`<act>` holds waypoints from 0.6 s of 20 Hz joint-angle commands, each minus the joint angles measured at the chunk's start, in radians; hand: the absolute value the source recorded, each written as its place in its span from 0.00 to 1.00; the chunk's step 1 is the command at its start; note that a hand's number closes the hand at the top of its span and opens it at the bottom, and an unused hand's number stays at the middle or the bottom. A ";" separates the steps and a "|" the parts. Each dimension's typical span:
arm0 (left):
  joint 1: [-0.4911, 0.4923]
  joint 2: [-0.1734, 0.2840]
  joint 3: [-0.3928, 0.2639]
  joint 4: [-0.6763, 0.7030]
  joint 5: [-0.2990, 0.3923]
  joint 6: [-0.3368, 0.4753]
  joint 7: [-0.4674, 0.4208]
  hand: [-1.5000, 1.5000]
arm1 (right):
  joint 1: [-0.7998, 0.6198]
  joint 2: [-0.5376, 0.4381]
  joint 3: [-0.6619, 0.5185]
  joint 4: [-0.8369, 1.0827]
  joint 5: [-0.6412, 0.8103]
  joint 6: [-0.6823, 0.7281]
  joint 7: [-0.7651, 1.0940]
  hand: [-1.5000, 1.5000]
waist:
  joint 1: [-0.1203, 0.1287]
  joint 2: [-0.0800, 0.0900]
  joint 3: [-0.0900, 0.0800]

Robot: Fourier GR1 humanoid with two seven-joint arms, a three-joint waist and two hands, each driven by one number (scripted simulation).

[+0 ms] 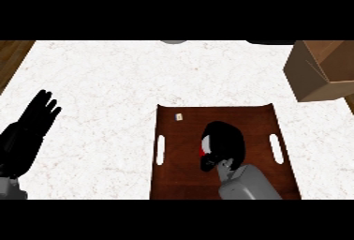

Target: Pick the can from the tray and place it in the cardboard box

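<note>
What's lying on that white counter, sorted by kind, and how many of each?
Brown tray: 1
Cardboard box: 1
Red can, mostly hidden under the right hand: 1
Small pale tag on the tray: 1
Total: 4

The left hand rests open at the left edge.

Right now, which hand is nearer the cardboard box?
Right. The right hand is over the tray, below and left of the cardboard box. The left hand rests open at the counter's far left edge, much farther away.

Can (201,151) mostly hidden under right hand (223,143); cardboard box (321,70) cut off.
</note>
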 commanded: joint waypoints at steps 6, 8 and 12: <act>-0.021 -0.039 0.024 0.021 -0.034 -0.032 -0.004 0.50 | -0.051 0.008 -0.049 0.092 0.055 -0.029 -0.053 1.00 | 0.000 0.001 0.000; -0.029 -0.009 0.047 -0.001 0.001 -0.044 0.045 0.50 | -0.108 0.008 -0.090 0.157 0.044 -0.028 -0.039 1.00 | 0.003 0.001 0.000; -0.063 -0.056 -0.023 0.032 -0.052 -0.023 -0.013 0.50 | -0.374 -0.121 -0.355 0.443 -0.042 -0.055 -0.152 1.00 | 0.050 0.029 0.002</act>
